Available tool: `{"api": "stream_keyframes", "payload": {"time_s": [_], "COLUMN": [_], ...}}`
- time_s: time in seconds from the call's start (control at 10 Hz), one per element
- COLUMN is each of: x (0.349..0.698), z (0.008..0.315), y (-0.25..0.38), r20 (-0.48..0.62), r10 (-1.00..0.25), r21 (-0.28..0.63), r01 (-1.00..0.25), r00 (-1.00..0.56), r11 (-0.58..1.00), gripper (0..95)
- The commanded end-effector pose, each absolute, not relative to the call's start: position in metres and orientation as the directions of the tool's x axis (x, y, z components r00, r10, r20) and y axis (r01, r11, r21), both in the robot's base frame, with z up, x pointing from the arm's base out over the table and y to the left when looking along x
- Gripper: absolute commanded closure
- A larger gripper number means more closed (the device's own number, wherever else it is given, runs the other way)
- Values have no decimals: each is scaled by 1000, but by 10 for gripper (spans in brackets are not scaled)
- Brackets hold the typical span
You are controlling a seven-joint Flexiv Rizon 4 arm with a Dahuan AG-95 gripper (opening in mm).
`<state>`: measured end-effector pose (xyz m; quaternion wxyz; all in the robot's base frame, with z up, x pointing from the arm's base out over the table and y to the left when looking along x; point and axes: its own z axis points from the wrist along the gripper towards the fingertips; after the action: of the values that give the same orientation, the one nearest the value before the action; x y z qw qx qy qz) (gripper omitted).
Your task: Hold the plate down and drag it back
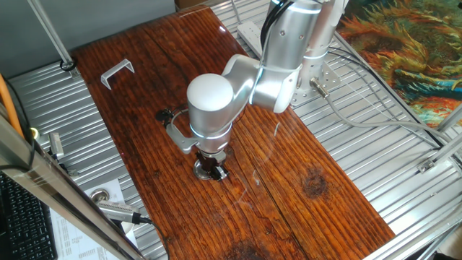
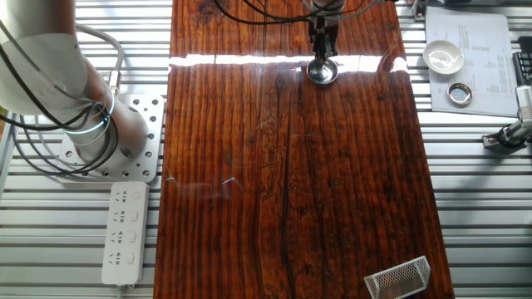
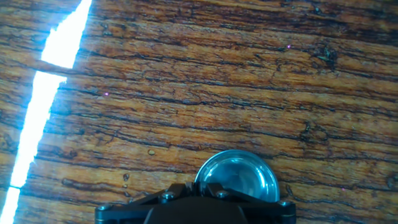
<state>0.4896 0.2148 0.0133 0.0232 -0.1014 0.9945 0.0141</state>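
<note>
The plate [image 1: 200, 171] is a small round metal disc with a shiny rim, lying on the dark wooden board [image 1: 289, 180]. My gripper [image 1: 214, 168] comes straight down onto it, so most of it is covered in this view. In the other fixed view the plate [image 2: 322, 73] sits at the board's far end in a strip of glare, with the gripper [image 2: 322, 56] on top of it. In the hand view the plate [image 3: 239, 175] shows just ahead of the gripper [image 3: 194, 188]. The dark fingers are together with no gap, their tips on the plate's near part.
A bent silver bracket [image 1: 118, 72] lies near one corner of the board [image 2: 399, 278]. Off the board are a power strip [image 2: 125, 228], a white bowl [image 2: 443, 56] and a metal ring [image 2: 459, 93] on paper. Ribbed metal table surrounds the board.
</note>
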Motion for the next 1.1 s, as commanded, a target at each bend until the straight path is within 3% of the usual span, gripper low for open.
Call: {"api": "stream_keyframes", "payload": {"time_s": [0.1, 0.2, 0.8, 0.9, 1.1], "x": [489, 489, 488, 490, 496], "z": [13, 14, 39, 44, 52], "y": [214, 214, 213, 209, 197], "r20": [-46, -51, -47, -49, -48], "r10": [-204, -208, -174, -134, -98], "r21": [27, 43, 31, 26, 26], "r01": [-205, -210, -175, -135, -100], "r00": [-978, -977, -984, -990, -994], "r11": [978, 977, 984, 990, 995], "gripper": [570, 190, 190, 570, 950]}}
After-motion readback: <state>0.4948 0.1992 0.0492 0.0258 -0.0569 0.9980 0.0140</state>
